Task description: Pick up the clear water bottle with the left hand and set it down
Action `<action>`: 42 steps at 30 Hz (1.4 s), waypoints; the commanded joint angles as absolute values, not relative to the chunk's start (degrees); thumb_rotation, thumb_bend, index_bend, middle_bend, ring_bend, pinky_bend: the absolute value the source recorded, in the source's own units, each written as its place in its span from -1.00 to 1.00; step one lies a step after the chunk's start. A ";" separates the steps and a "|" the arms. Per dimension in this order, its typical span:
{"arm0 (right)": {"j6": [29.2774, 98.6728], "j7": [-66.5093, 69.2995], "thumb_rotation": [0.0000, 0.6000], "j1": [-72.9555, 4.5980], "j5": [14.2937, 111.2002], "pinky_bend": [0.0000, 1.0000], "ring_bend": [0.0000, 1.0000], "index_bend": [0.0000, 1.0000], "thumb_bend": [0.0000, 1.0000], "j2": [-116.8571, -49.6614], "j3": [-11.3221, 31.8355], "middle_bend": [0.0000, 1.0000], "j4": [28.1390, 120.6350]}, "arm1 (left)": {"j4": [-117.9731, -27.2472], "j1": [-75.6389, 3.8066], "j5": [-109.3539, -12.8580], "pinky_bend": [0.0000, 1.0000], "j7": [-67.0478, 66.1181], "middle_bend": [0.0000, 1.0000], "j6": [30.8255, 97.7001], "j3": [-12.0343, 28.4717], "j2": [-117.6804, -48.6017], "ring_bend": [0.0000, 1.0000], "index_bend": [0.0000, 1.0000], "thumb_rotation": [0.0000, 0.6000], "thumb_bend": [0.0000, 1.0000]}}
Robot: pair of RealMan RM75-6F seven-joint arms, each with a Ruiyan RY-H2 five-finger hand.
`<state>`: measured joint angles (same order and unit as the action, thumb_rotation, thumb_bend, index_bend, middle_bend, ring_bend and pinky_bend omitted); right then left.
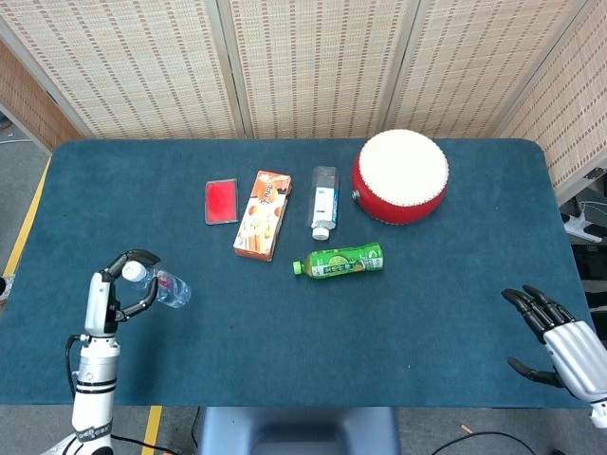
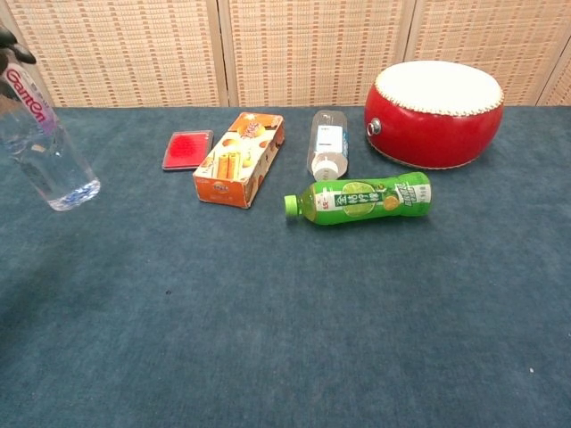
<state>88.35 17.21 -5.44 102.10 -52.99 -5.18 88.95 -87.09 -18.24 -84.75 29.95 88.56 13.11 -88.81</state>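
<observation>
Left hand (image 1: 119, 289) wrapped around clear water bottle (image 2: 40, 134) near table's left edge, bottle tilted, well apart from red pad (image 1: 221, 201), orange box (image 1: 263, 214), second bottle (image 1: 324, 201), green bottle (image 1: 339, 261), drum (image 1: 400, 175), right hand (image 1: 560, 339) empty, fingers apart.

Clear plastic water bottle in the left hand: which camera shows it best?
The chest view: the clear plastic water bottle fills the left edge, tilted, its red label lettering readable. The head view shows it small, but adds the left hand holding its capped end.
</observation>
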 commanded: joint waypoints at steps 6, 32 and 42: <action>88.38 17.08 1.00 -5.32 102.24 -0.62 -0.93 -0.88 -0.78 -52.86 -5.40 -0.83 89.11 | -73.02 -20.57 -91.45 0.32 -4.16 0.37 95.43 10.77 -93.87 0.34 0.15 1.00 0.10; 87.14 16.64 1.00 -5.64 102.58 -0.62 -0.93 -0.88 -0.78 -52.52 -6.06 -0.83 89.54 | -80.25 -17.62 -83.36 0.35 16.58 0.37 91.81 11.23 -94.22 0.35 0.18 1.00 0.16; 86.95 16.60 1.00 -5.68 102.58 -0.62 -0.93 -0.88 -0.78 -52.35 -6.20 -0.83 89.72 | -82.61 -18.47 -87.61 0.35 6.14 0.37 99.85 16.82 -90.20 0.34 0.18 1.00 0.16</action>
